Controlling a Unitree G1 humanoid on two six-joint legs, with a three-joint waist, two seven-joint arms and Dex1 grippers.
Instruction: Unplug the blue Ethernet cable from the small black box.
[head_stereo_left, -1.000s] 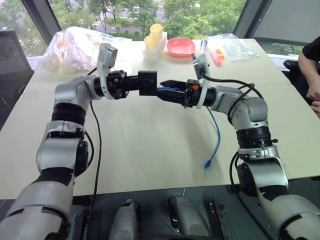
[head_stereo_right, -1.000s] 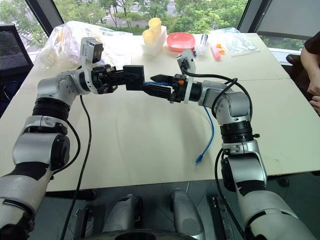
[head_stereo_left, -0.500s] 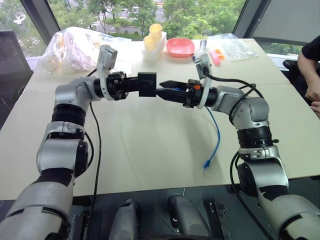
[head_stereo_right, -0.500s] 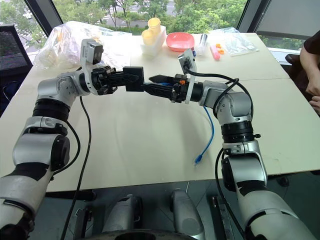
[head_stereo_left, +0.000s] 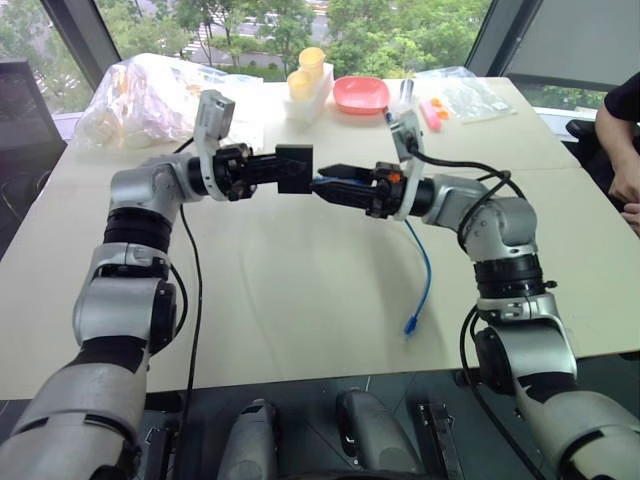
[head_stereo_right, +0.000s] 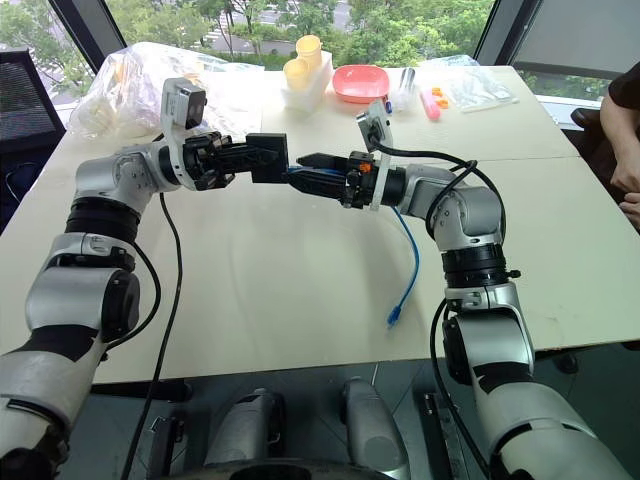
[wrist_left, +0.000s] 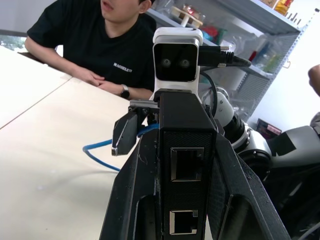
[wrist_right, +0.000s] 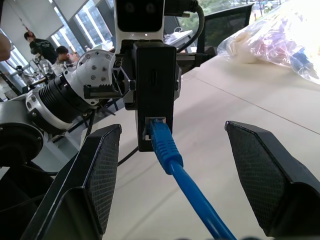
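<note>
Holding small black box in my left claw, clamped tight, frame centre-left above counter. Blue Ethernet cable plugged into box. Right claw fingers spread wide either side of plug, not touching. Cable's free end on counter, lower right.

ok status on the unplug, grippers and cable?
Left gripper shut on the small black box, held above the table. Right gripper open, fingers either side of the blue Ethernet cable. Plug seated in the port. Nothing in the way.
</note>
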